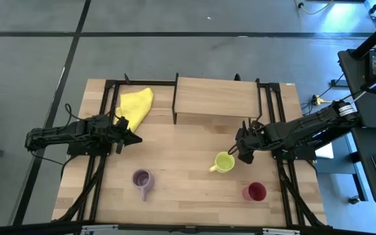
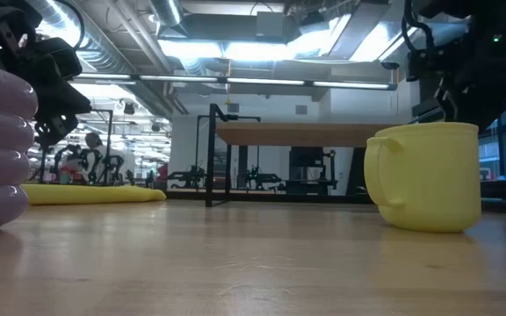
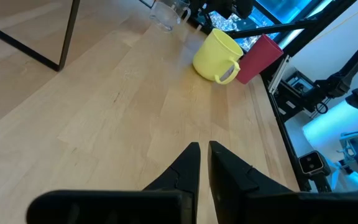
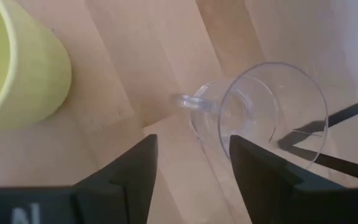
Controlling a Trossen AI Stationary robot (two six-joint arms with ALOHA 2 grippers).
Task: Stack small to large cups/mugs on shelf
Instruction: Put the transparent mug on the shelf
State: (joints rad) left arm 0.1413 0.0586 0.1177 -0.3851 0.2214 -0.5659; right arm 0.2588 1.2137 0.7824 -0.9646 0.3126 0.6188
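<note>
A tiny clear glass (image 4: 263, 102) stands upright on the table, its handle (image 4: 188, 101) toward the yellow-green mug (image 4: 17, 62). My right gripper (image 4: 191, 146) hangs open above them, pointing steeply down; one finger overlaps the glass's near rim in the right wrist view, and I cannot tell if it touches. The yellow-green mug (image 1: 224, 162) stands right of centre, the lilac mug (image 1: 142, 179) near the front, the dark red cup (image 1: 255, 191) at the front right. The shelf (image 1: 217, 98) stands at the far edge. My left gripper (image 3: 202, 149) waits shut at the table's left.
A yellow cloth (image 1: 134, 106) lies at the far left beside the shelf. Black frame rails (image 1: 282, 176) run along the table's left and right sides. Bare wood lies between the mugs and the shelf's black legs (image 1: 175, 111).
</note>
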